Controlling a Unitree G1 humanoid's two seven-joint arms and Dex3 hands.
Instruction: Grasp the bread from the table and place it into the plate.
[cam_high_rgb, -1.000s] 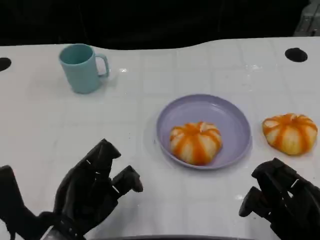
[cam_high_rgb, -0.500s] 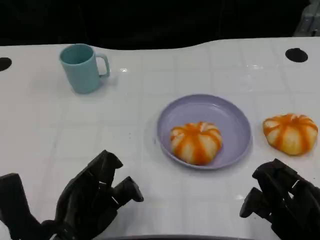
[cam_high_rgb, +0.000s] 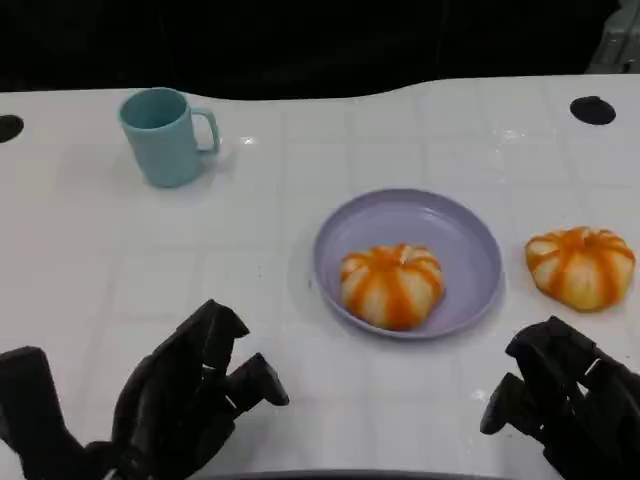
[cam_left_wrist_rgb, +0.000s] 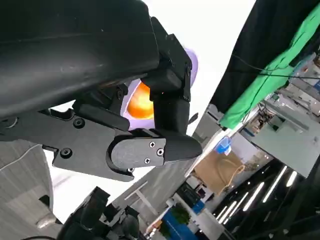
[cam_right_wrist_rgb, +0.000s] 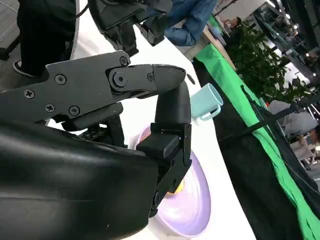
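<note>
1. Two breads: one bread (cam_high_rgb: 391, 285) lies in the plate (cam_high_rgb: 470, 240), the other bread (cam_high_rgb: 580, 265) sits on the worktop (cam_high_rgb: 300, 170) just right of it, near the right edge.
2. One cup (cam_high_rgb: 164, 135) stands far left, well apart.
3. Bare worktop lies between plate and both hands.
4. Left hand (cam_high_rgb: 190, 395) and right hand (cam_high_rgb: 565, 405) hover low, fingers loosely spread, holding nothing.

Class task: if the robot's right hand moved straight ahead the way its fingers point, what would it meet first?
Probably the bread still on the table; right hand sits just before it. Height is unclear.
</note>
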